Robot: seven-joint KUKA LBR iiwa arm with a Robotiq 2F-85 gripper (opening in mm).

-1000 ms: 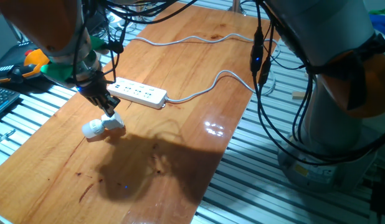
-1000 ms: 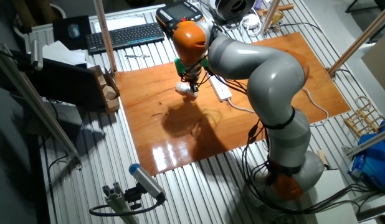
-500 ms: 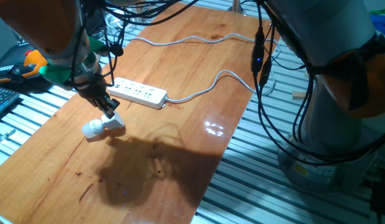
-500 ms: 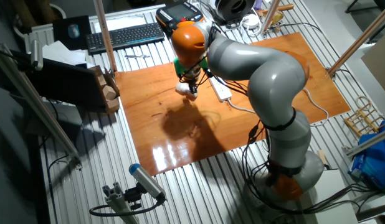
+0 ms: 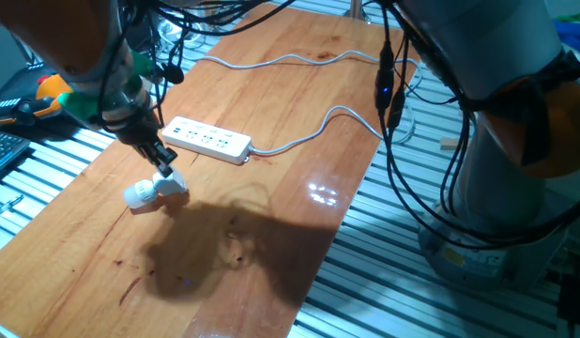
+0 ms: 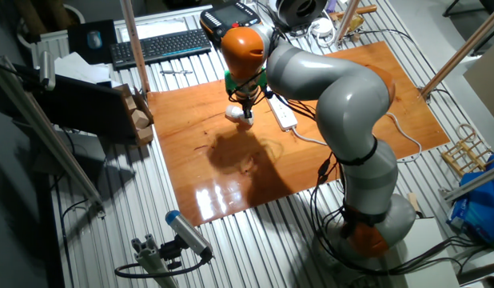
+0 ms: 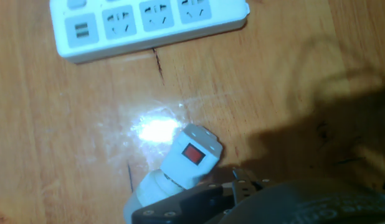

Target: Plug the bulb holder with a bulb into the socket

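Observation:
The bulb holder (image 5: 166,187) lies on its side on the wooden table, its bulb (image 5: 135,196) pointing to the front left. In the hand view the holder (image 7: 191,155) shows its red switch facing up, and the bulb end (image 7: 144,194) is partly hidden by my gripper's dark body (image 7: 273,202). My gripper (image 5: 163,167) hangs above the holder's plug end; whether it touches it cannot be made out. Its jaws are shut. The socket (image 5: 207,141) lies flat a little behind the holder; it also shows in the hand view (image 7: 149,22) and in the other fixed view (image 6: 284,114).
The socket's grey cable (image 5: 309,139) runs right and curls back across the table. A keyboard (image 6: 159,46) and an orange device (image 5: 52,89) lie beyond the table's left edge. My arm's cables (image 5: 389,94) hang over the right edge.
My gripper has stayed in place over the holder. The holder and the socket have not moved.

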